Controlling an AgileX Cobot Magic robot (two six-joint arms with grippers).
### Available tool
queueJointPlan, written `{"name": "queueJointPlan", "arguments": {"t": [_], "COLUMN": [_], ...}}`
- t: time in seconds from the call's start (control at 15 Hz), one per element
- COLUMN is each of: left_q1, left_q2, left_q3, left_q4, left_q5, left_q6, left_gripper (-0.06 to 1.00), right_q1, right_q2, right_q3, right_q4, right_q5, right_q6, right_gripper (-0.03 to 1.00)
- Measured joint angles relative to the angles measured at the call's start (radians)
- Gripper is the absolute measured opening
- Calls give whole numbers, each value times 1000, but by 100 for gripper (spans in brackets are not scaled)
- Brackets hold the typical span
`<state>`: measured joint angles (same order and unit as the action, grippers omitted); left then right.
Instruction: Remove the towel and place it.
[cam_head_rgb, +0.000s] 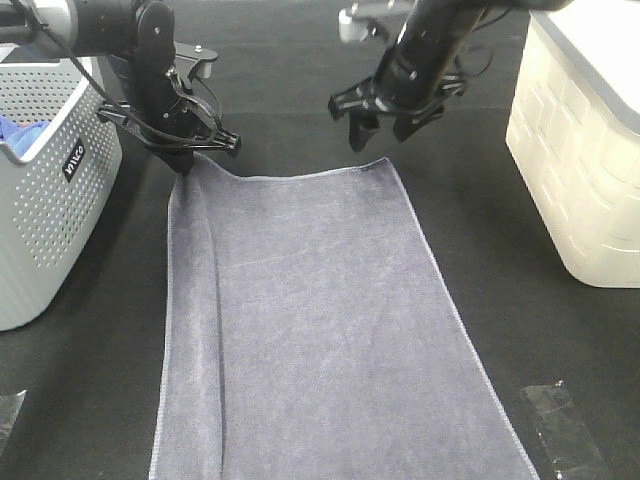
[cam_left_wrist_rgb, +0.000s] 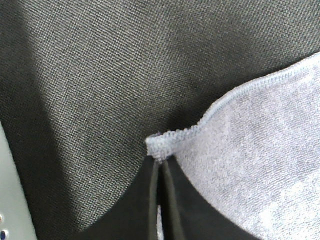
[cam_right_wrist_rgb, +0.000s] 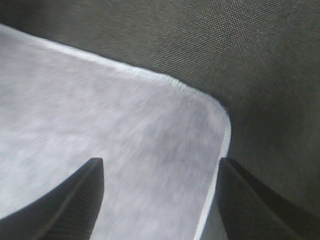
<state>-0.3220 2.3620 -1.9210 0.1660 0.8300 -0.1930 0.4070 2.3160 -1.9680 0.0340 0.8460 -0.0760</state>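
Note:
The grey-lavender towel (cam_head_rgb: 320, 330) lies spread flat on the black table, running from the middle to the near edge. My left gripper (cam_head_rgb: 186, 160) is shut on the towel's far left corner (cam_left_wrist_rgb: 162, 145), pinching the hem and holding it slightly raised. My right gripper (cam_head_rgb: 378, 130) hangs open just above the far right corner (cam_right_wrist_rgb: 200, 110), one finger (cam_right_wrist_rgb: 75, 200) over the cloth and the other finger (cam_right_wrist_rgb: 250, 200) past its edge, holding nothing.
A perforated grey basket (cam_head_rgb: 45, 190) with a bright blue cloth (cam_head_rgb: 20, 132) inside stands at the left. A cream plastic bin (cam_head_rgb: 580, 150) stands at the right. Clear tape patches (cam_head_rgb: 560, 420) lie near the front right on the black table (cam_head_rgb: 530, 330).

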Motion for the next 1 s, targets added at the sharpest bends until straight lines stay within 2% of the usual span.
{"name": "queueJointPlan", "arguments": {"t": [0.2,0.33,0.47,1.0], "left_q1": [0,0,0,0], "left_q2": [0,0,0,0], "left_q3": [0,0,0,0], "left_q4": [0,-1,-2,-7], "left_q5": [0,1,1,-2], "left_q6": [0,0,1,2], "left_gripper": [0,0,0,0], "right_q1": [0,0,0,-49], "right_q2": [87,115,121,171], "right_q3": [-77,-111,-113,-115], "right_q4": [-62,-135,-164,-87], "right_q5": [19,24,16,-51], "right_q6": [15,76,89,76], "right_gripper": [62,62,62,60]}}
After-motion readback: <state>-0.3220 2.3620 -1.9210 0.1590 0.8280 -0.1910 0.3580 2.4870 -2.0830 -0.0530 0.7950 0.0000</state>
